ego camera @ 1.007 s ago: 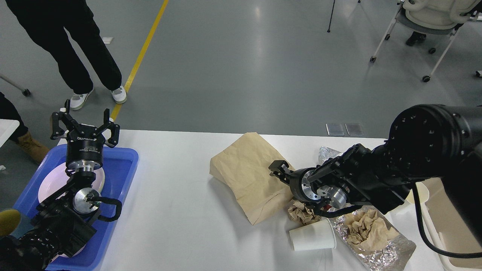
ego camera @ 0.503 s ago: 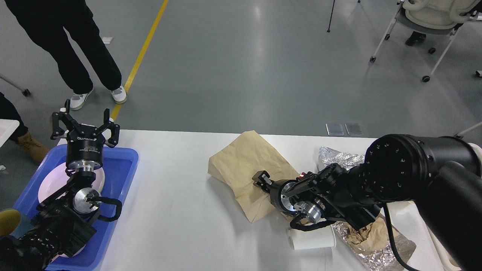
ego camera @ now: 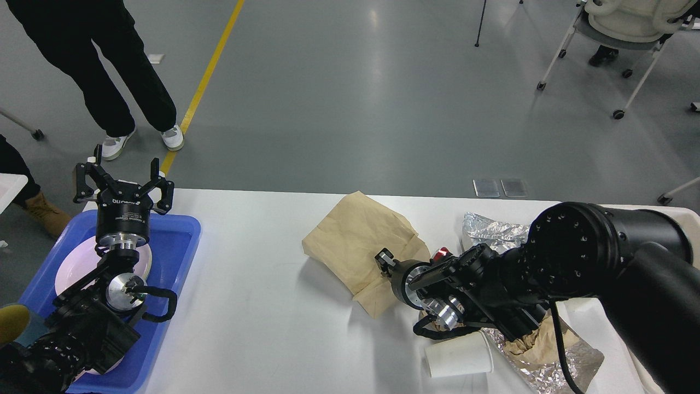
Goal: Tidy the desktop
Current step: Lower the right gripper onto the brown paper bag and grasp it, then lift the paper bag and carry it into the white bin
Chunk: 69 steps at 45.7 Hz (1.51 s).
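Note:
The white desktop [ego camera: 262,328] carries a creased brown paper bag [ego camera: 361,246] at its middle. My right gripper [ego camera: 384,261] lies low at the bag's right edge. Its fingers close on the paper and the bag bunches toward it. Only one fingertip [ego camera: 383,255] shows. My left gripper [ego camera: 123,178] is open and empty, pointing up above the far end of the blue tray [ego camera: 180,230]. The tray holds a white plate [ego camera: 71,268].
A white paper cup [ego camera: 456,358] lies on its side near the front edge. Crumpled foil [ego camera: 492,230] and foil with brown paper [ego camera: 569,355] lie by my right arm, with a small red thing [ego camera: 440,253]. A person [ego camera: 109,65] stands behind the table's left end.
My right gripper went down and left onto the bag, then drew back slightly right. The bag shifted and bunched with it. The left arm stayed still.

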Tool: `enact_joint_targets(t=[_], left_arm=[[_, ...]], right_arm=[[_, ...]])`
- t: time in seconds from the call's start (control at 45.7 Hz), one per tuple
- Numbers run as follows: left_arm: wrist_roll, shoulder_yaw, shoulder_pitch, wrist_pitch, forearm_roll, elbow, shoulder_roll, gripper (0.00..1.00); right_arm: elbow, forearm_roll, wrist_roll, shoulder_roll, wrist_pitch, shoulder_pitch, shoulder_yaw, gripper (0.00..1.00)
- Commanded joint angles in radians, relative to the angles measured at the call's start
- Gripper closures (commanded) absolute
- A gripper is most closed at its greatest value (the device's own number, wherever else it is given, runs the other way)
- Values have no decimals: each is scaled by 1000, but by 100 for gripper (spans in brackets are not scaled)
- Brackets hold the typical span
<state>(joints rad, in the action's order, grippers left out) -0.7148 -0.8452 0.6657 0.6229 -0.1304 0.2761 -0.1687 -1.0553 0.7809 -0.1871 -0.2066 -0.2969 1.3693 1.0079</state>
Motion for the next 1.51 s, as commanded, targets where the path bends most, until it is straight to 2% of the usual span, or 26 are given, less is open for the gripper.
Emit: enact_joint_targets(t=[0.0, 0.219, 0.328, 0.481, 0.722, 0.875, 1.007, 1.203, 1.335, 1.488], left_arm=[[0, 0, 0, 0, 0, 0, 0, 3], [0, 0, 0, 0, 0, 0, 0, 3], [0, 0, 0, 0, 0, 0, 0, 3], [0, 0, 0, 0, 0, 0, 0, 3], [0, 0, 0, 0, 0, 0, 0, 3], [0, 0, 0, 0, 0, 0, 0, 3], [0, 0, 0, 0, 0, 0, 0, 3], [0, 0, 0, 0, 0, 0, 0, 3], [0, 0, 0, 0, 0, 0, 0, 3], [0, 0, 0, 0, 0, 0, 0, 3]], right_arm=[[-12, 0, 0, -2, -1, 13, 0, 100], [-116, -18, -3, 19, 24, 135, -12, 100], [-210, -32, -3, 81, 102, 263, -12, 100], [-328, -112, -3, 171, 367, 489, 14, 100], [-396, -349, -3, 202, 927, 905, 158, 100], [-396, -549, -5, 199, 1108, 1030, 175, 100], [-397, -629, -5, 200, 1179, 1108, 178, 100], [-371, -637, -5, 254, 1151, 1117, 274, 100], [-275, -635, -5, 340, 1118, 1093, 397, 100], [-121, -638, -5, 499, 1111, 998, 474, 100]])
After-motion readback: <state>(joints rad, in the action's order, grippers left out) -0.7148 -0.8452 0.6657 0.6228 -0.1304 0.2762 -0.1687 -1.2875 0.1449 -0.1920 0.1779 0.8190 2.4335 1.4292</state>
